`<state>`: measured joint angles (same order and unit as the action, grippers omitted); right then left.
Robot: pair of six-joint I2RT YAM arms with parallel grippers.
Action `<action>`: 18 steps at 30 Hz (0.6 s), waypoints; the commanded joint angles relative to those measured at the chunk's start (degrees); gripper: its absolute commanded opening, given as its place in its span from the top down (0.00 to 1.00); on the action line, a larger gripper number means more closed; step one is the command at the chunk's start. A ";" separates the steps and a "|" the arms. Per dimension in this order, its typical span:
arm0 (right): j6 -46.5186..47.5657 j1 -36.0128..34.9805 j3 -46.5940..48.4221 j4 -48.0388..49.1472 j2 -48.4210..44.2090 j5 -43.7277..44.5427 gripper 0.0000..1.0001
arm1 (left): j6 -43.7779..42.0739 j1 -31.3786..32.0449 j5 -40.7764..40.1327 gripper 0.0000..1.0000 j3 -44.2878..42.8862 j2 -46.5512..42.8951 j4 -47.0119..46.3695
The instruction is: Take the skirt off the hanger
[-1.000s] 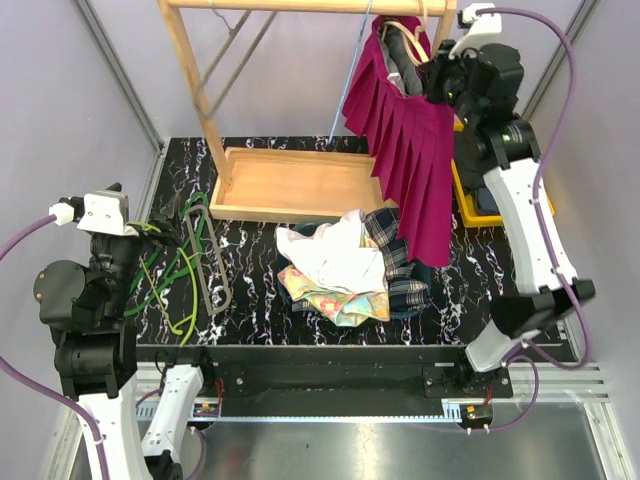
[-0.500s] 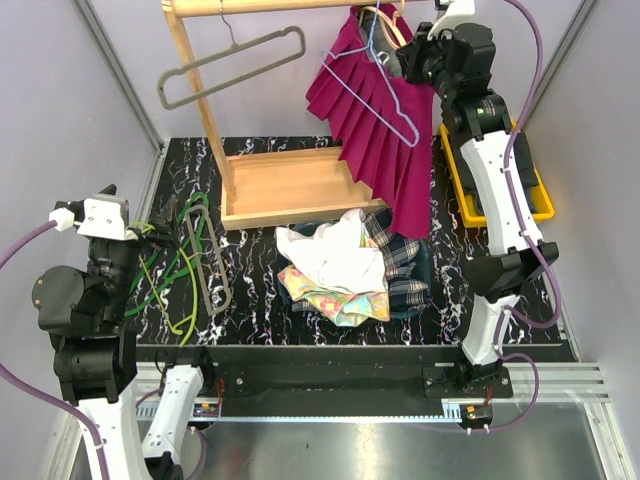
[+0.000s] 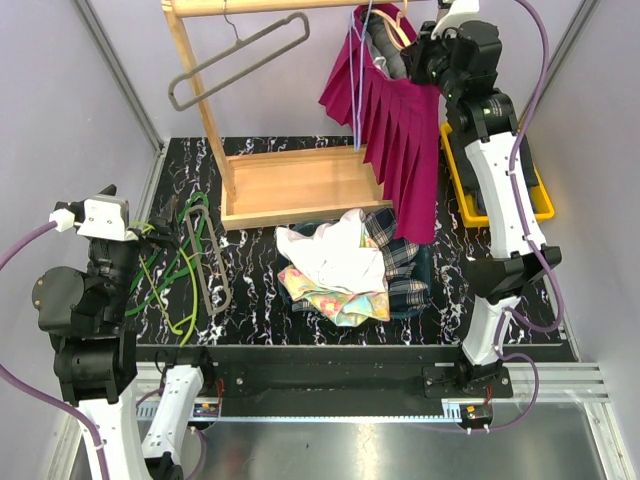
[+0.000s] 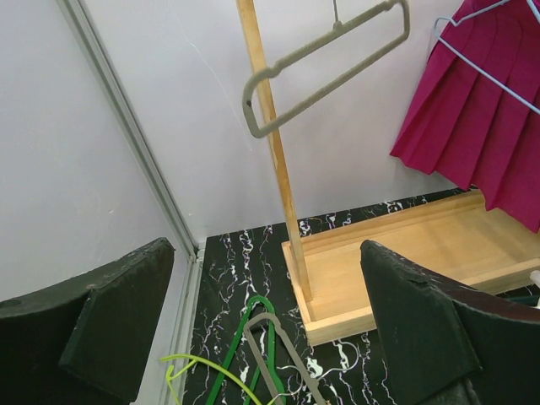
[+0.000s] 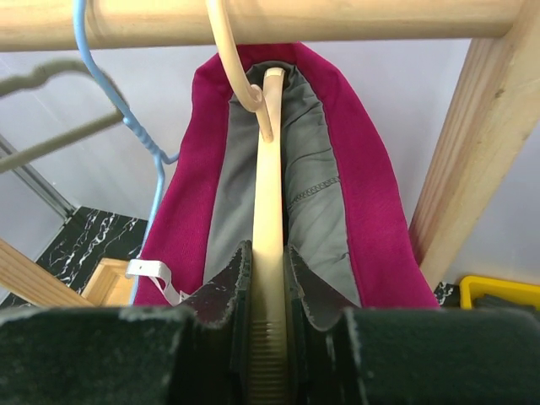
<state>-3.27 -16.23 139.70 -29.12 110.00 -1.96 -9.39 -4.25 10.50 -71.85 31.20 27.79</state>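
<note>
Jaws of the left gripper point(image 4: 266, 278) stood wide by the table's point(image 3: 260, 300) left edge, with nothing between them. Loose green and grey hangers point(image 3: 195, 265) lay on the table just beside that arm. We noted a bare grey hanger point(image 3: 238, 58) hooked, tilted, on the rail point(image 5: 337, 21) of the wooden rack point(image 3: 290, 185). A heap of clothes point(image 3: 345, 265) sat mid-table, in front of the rack's base. The crimson pleated skirt point(image 3: 405, 140) hung near the rail's right end on a pale wooden hanger point(image 5: 268, 194), with a blue wire hanger point(image 5: 157, 190) just beside it. The right gripper point(image 5: 268, 278) was raised to the rail, narrowed onto the wooden hanger inside the waistband. We logged a yellow bin point(image 3: 535, 200) at the table's right edge.
</note>
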 commanded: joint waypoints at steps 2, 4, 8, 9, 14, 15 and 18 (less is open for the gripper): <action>1.16 0.23 6.55 9.52 -5.93 1.52 1.00 | -0.02 -0.23 -0.04 0.01 -0.74 -0.35 -0.28; 0.98 0.32 7.52 10.22 -5.67 1.08 1.00 | -0.10 -0.23 -0.13 0.01 -0.74 -0.35 -0.28; 0.89 0.32 8.66 11.89 -5.32 -0.33 1.00 | -0.37 -0.23 -0.48 0.01 -0.74 -0.61 -0.11; 0.98 0.41 8.49 12.07 -5.32 -0.15 1.00 | -0.28 -0.23 -0.57 0.01 -0.57 -0.70 -0.02; 2.39 0.23 5.51 10.06 -7.95 1.33 1.00 | -0.19 -0.23 -0.31 0.01 -0.13 -0.97 0.07; 2.65 0.32 1.41 9.88 -10.39 1.60 1.00 | -0.11 -0.23 -0.31 0.01 -0.21 -0.97 0.07; 3.00 0.32 -11.31 10.57 -17.76 1.60 1.00 | 0.25 -0.23 -0.13 0.01 -0.56 -1.05 0.07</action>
<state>-1.74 -16.08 138.04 -27.97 105.49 -0.99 -9.39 -4.25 10.48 -71.85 30.70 29.04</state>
